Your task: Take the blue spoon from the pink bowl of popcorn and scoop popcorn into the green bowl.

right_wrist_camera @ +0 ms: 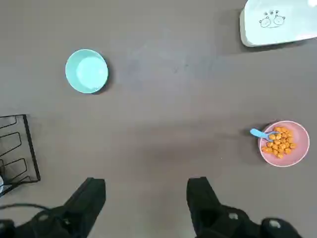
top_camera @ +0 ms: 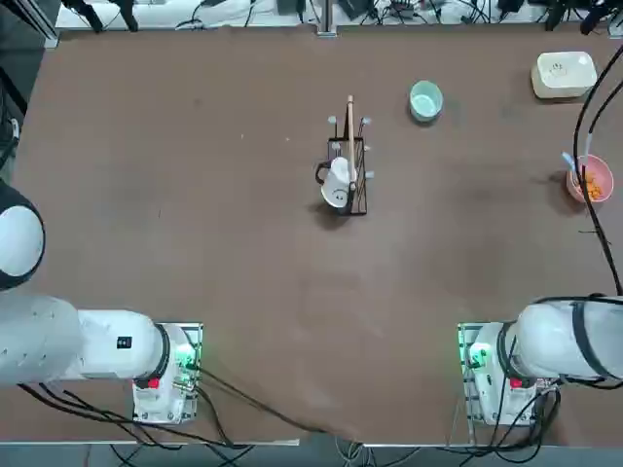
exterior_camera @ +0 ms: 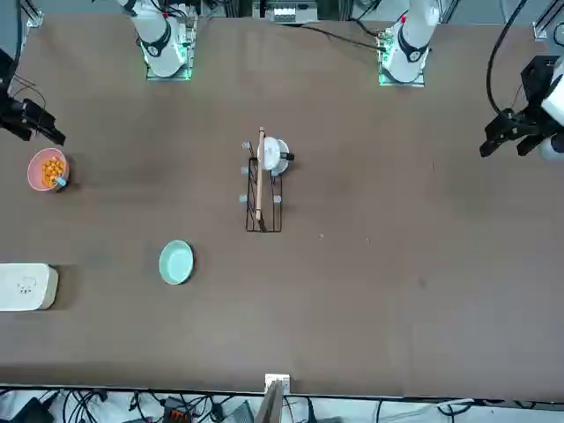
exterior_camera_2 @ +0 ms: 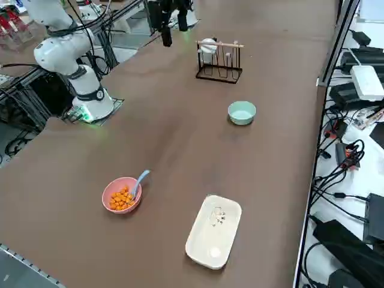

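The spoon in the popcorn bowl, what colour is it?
Light blue. The blue spoon shows best in the right side view.

blue spoon (exterior_camera_2: 140, 180) in pink bowl (exterior_camera_2: 111, 204) | popcorn (exterior_camera_2: 122, 198) inside | green bowl (exterior_camera_2: 242, 113) apart

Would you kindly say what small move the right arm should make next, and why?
Probably move the open right gripper over to the salmon-pink round bowl and lower toward the thin light-blue plastic spoon. The spoon lies in the orange popcorn kernels, untouched, and the pale mint-green round bowl looks empty.
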Controlling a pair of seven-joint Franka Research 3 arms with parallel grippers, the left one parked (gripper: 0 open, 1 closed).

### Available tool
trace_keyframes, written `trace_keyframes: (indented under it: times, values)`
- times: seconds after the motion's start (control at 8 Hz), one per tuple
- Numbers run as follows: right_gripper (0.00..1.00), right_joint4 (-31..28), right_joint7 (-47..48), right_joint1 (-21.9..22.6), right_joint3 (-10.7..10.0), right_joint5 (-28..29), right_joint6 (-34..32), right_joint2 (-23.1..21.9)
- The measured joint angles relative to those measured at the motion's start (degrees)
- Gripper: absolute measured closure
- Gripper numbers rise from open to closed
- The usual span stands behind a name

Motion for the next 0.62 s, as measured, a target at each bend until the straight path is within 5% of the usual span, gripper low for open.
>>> trace_keyframes:
  times: [0.62]
  values:
    - [0.0,-0.83,-0.02,0.13,2.13,-2.56,-4.12,3.4]
